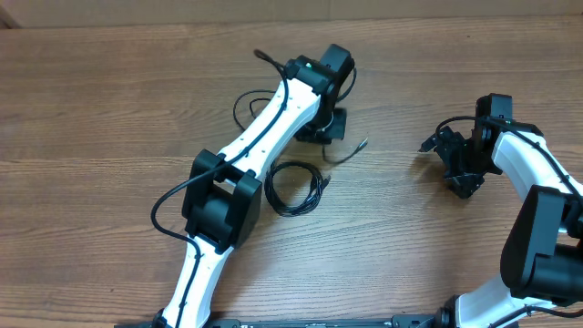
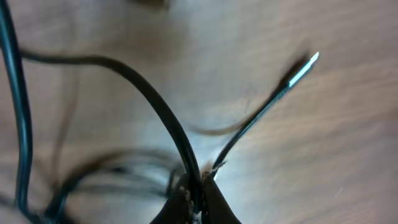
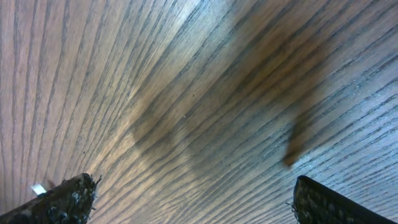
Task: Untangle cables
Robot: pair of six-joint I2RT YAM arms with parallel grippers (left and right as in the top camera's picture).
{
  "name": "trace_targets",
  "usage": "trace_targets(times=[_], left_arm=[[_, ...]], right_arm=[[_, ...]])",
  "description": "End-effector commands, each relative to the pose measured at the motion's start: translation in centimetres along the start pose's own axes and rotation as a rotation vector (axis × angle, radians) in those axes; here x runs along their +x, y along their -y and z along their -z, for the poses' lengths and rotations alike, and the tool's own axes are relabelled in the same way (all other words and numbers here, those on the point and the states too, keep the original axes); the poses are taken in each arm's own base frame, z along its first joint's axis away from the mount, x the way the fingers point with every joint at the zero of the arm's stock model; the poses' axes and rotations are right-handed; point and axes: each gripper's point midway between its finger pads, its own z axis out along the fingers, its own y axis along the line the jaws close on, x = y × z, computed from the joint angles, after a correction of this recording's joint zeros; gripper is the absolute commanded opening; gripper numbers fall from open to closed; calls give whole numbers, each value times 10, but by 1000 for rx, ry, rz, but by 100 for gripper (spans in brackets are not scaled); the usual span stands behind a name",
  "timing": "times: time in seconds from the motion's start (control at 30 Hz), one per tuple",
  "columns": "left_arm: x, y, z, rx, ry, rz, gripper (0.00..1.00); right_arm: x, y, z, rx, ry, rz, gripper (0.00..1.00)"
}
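Left gripper [image 1: 322, 126] sits just above-right of the coiled cable [image 1: 293, 188], lifted clear of the table [image 1: 100, 100]. In the wrist view its claw [image 2: 199, 200] is pinched narrow on the plug-tipped cable [image 2: 261, 112]. That cable's silver end points away over bare wood, and from above it lies right of the coil [image 1: 351, 149]. A second black cord [image 2: 134, 78] also runs into the pinch. A loose loop [image 1: 242, 106] lies above-left of the coil, across the left arm.

Right gripper [image 1: 458, 169] is well right of the coil, with bare wood between them. Its claw [image 3: 193, 202] is wide and holds nothing; one fingertip [image 3: 67, 200] is low at the left of the wrist view. The table's far edge is well above the coil, with wide bare wood to the left.
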Motion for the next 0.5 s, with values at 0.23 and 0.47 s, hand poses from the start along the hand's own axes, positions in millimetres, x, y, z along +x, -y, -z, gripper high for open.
trace_targets(times=[0.23, 0.47], left_arm=[[-75, -67, 19, 47, 200, 394, 4], [-87, -139, 29, -45, 234, 532, 13]], right_arm=[[-6, -5, 4, -8, 24, 4, 100], [-6, -5, 4, -8, 24, 4, 100]])
